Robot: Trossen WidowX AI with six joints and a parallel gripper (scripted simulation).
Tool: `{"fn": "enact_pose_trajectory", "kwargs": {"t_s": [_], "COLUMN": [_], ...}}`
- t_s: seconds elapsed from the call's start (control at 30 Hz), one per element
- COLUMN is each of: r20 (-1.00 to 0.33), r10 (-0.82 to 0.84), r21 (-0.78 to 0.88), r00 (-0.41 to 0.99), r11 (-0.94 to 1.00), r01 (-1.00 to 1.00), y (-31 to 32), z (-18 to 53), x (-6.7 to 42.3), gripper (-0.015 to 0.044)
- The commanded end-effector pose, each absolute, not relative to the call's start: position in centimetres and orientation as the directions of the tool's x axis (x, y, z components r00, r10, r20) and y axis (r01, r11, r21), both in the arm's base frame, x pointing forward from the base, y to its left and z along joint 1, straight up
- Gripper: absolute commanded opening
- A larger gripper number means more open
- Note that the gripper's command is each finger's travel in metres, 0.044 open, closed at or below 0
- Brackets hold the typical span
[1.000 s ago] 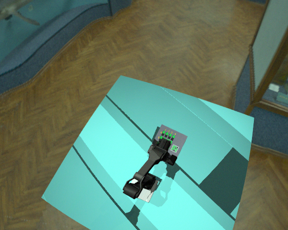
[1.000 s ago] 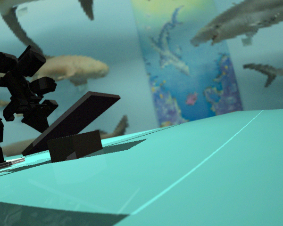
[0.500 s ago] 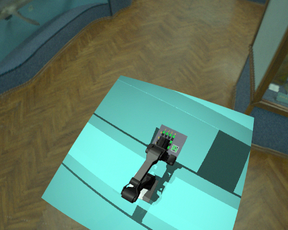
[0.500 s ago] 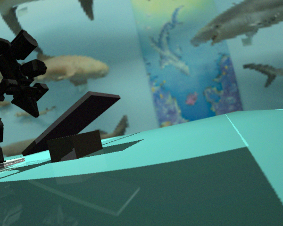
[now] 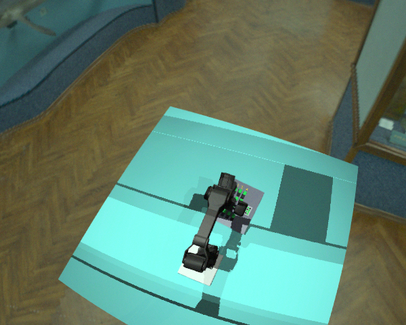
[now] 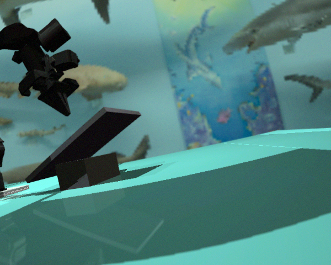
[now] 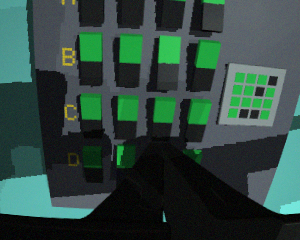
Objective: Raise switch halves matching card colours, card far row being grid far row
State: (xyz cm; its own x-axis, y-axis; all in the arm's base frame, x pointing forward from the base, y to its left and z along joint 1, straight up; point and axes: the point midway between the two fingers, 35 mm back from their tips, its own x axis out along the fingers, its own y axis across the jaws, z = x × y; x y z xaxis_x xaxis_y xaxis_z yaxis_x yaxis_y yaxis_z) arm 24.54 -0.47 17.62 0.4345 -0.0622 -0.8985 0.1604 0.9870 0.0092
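The switch panel (image 5: 254, 193) (image 6: 83, 137) (image 7: 260, 37) is tilted, with green-and-dark switches in lettered rows. The card (image 5: 247, 210) (image 7: 252, 95) is green except far row fourth, second row third, and near row second and third squares. My gripper (image 6: 68, 114) (image 7: 158, 152) is shut and empty, with its tips above the panel, over the third column near rows C and D in the wrist view. The third B switch (image 7: 168, 62) and fourth A switch (image 7: 212, 15) show lighter grey near halves. Row A is cut off; the third D switch is hidden. Many tilts are hard to judge.
A dark block (image 6: 87, 171) stands under the panel. The arm's base plate (image 5: 206, 277) is on the near side of the teal table (image 5: 143, 223). The arm covers part of the panel in the top view, and shadows cross the panel's near rows.
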Motion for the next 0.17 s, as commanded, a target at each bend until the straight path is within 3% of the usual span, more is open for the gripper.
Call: {"fn": "enact_pose_trajectory", "kwargs": {"t_s": [0.0, 0.13], "r20": [-0.897, -0.897], "r10": [-0.066, -0.066], "r21": [0.009, 0.009], "r00": [0.437, 0.437], "r11": [0.986, 0.986], "r01": [0.167, 0.167], "y": [-0.39, -0.39], "z": [17.90, 17.90], "x": [24.87, 24.87], "gripper": [0.0000, 0.0000]}}
